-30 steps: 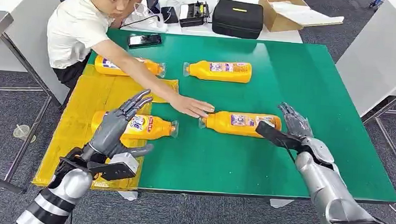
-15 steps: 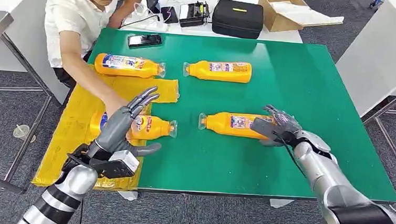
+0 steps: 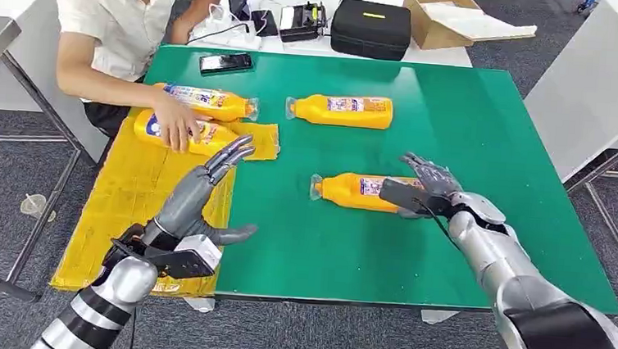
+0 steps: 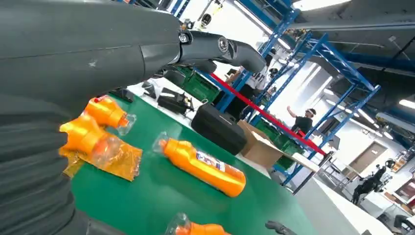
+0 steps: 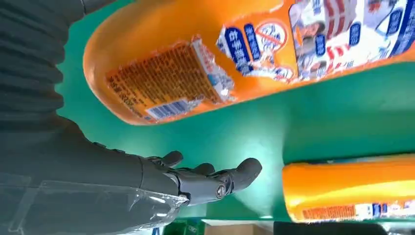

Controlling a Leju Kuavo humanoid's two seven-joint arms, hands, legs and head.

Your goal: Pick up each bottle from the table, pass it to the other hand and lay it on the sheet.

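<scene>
An orange bottle (image 3: 362, 190) (image 5: 235, 54) lies on its side on the green table (image 3: 474, 112). My right hand (image 3: 424, 187) (image 5: 215, 178) is at its base end, thumb on the near side and fingers stretched over the far side, not closed around it. My left hand (image 3: 206, 188) (image 4: 73, 49) hovers open with fingers spread over the edge of the yellow sheet (image 3: 132, 195). A second bottle (image 3: 343, 109) (image 4: 203, 166) lies further back. On the far end of the sheet, a person's hand (image 3: 174, 124) holds one bottle (image 3: 210, 137) beside another bottle (image 3: 208, 100).
The person sits at the table's far left corner. A phone (image 3: 226, 62), a black case (image 3: 371, 28), a small device (image 3: 302, 20) and a cardboard box (image 3: 444, 16) lie along the far edge. The green surface right of my right hand is bare.
The person has moved the bottle from the sheet's near part to its far end, beside the other one. My right hand has settled closer around the near bottle's base. My left hand barely moved.
</scene>
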